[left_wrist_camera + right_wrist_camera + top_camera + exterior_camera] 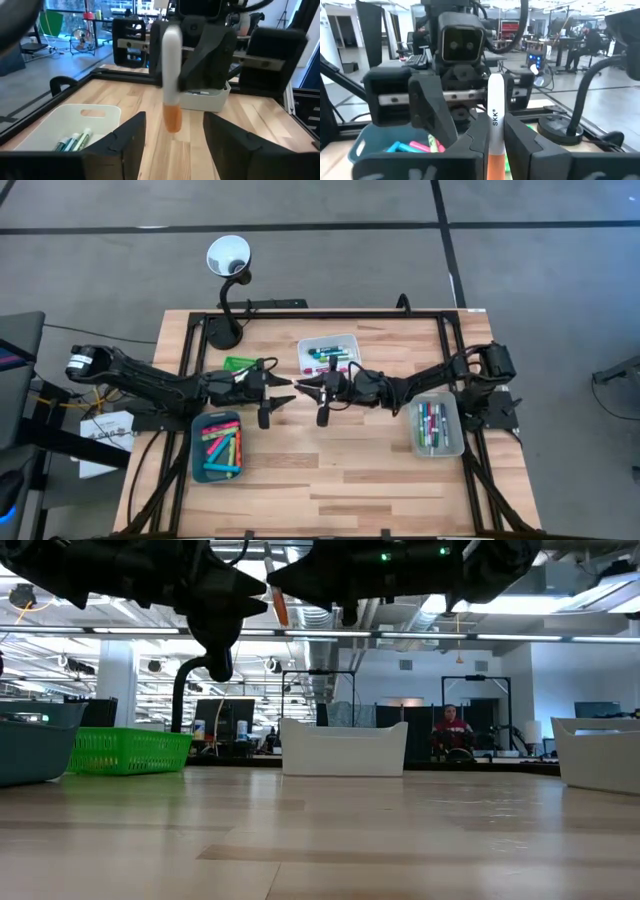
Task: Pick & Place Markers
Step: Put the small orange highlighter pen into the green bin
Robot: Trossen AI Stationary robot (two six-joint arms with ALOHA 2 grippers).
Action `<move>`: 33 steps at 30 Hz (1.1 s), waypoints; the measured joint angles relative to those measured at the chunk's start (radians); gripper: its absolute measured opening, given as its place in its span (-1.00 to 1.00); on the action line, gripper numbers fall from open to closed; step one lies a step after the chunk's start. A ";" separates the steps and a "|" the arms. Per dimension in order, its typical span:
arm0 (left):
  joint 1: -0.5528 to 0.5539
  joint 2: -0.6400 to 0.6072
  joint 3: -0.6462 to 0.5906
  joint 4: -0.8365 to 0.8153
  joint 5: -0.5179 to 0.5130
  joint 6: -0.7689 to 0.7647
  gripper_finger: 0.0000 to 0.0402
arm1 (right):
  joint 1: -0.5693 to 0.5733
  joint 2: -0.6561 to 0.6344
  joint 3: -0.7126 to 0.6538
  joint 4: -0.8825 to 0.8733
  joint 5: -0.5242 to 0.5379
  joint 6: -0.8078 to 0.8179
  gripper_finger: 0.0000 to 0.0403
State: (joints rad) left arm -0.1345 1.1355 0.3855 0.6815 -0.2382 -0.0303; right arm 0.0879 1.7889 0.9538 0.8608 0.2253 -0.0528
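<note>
Open-plan workshop behind, pale wood table [330, 470] — four trays, lamp [228, 256].

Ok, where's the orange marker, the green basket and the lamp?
orange marker [171, 85], left wrist view, middle of its white barrel.
green basket [130, 751], low view, its front mesh wall.
lamp [228, 256], high view, centre of its round white shade.

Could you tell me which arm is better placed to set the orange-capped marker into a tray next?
The right. Its gripper is shut on the orange-capped marker, while the left gripper stands open around it without gripping. The clear grey tray lies beside the right arm.
</note>
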 joint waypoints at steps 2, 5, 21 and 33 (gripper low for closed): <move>0.000 0.000 0.000 0.000 0.000 -0.002 -0.05 | -0.004 0.000 0.015 0.001 -0.007 -0.001 -0.84; 0.000 0.000 0.000 0.008 0.000 -0.003 -0.07 | -0.012 0.000 0.040 -0.006 -0.022 0.000 -0.85; 0.000 0.000 0.000 0.037 0.000 -0.020 -0.12 | -0.011 0.102 0.111 0.067 -0.017 -0.014 -0.84; -0.001 -0.001 -0.001 0.035 0.004 -0.033 -0.16 | -0.011 0.134 0.167 0.035 -0.017 -0.034 -0.83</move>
State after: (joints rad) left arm -0.1352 1.1347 0.3843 0.7166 -0.2344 -0.0635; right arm 0.0770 1.9224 1.1210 0.8955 0.2085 -0.0870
